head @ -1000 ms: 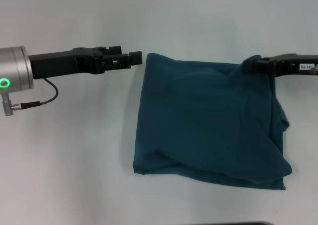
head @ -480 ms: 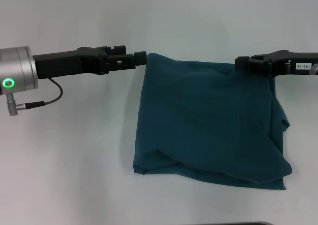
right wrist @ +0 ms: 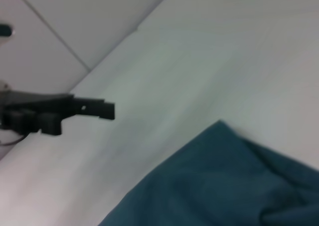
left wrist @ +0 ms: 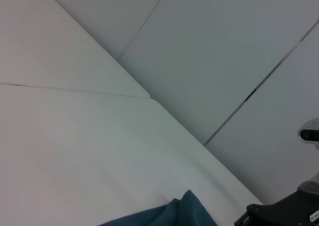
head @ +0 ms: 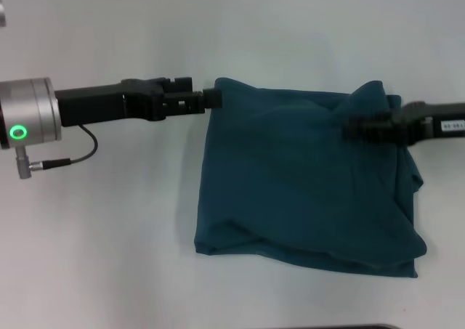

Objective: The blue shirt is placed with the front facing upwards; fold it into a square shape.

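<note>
Blue shirt (head: 305, 184) lies folded; left gripper (head: 212, 97) at its corner, right gripper (head: 349, 128) over it, jaws unreadable.

Blue shirt (head: 305, 184): dark teal-blue all over, plain, no lettering or print on the side that shows; folds read as darker shadow lines.

Bench (head: 102, 256): white, unpatterned, faint grey seam lines in the left wrist view.

Left gripper (head: 211, 97): matt black; arm behind it brushed silver with a lit green ring (head: 18, 132); thin black cable (head: 83, 144) below.

Right gripper (head: 352, 126): black, with a small white label (head: 450, 126) bearing dark print.
</note>
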Tool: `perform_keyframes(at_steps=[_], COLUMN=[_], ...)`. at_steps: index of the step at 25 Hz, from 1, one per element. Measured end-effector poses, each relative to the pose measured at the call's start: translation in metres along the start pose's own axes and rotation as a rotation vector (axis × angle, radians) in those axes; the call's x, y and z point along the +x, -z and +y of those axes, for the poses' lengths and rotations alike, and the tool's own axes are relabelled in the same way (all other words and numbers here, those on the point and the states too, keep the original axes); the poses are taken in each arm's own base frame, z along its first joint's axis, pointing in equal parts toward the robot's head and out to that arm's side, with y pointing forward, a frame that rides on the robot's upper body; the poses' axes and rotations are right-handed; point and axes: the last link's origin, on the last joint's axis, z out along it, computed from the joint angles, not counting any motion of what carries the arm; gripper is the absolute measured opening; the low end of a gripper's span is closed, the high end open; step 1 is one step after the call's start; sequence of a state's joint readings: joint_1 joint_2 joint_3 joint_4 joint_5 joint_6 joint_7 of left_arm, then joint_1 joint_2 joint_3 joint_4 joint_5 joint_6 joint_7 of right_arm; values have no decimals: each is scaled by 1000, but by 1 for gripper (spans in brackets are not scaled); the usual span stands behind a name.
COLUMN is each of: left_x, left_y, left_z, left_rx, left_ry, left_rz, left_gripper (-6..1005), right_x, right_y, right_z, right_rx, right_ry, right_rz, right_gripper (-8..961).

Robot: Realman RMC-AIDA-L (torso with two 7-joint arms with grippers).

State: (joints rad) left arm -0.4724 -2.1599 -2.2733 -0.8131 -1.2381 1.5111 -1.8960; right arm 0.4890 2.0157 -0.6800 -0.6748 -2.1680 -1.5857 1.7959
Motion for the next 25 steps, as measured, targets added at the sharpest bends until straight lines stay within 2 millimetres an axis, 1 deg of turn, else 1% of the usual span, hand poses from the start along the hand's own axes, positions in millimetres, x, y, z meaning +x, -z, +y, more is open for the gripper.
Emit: perform_keyframes(at_steps=[6, 11, 14, 16, 18, 25], left_x=[-4, -10, -15, -22, -25, -43], left_y=[-4, -7, -10, -13, -14, -25], left_z=[3, 3, 4, 8, 10, 22], left_rx=[-29, -42, -57, -91, -105, -190], left_ry=[-2, 9, 7, -8, -11, -33], left_rz=[-10, -14, -19, -34, -43, -115], left_gripper=[930, 929, 929, 929, 928, 927], right_x=[17, 22, 22, 19, 14, -10], right_y=[20, 21, 18, 17, 16, 13], right_z=[5, 5, 6, 6, 6, 3], right_rx=[-49, -48, -49, -50, -51, -37], right_ry=[-30, -24, -11, -4, 3, 11], right_rz=[25, 23, 17, 12, 3, -46], right_gripper=[284, 342, 338, 335, 341, 373])
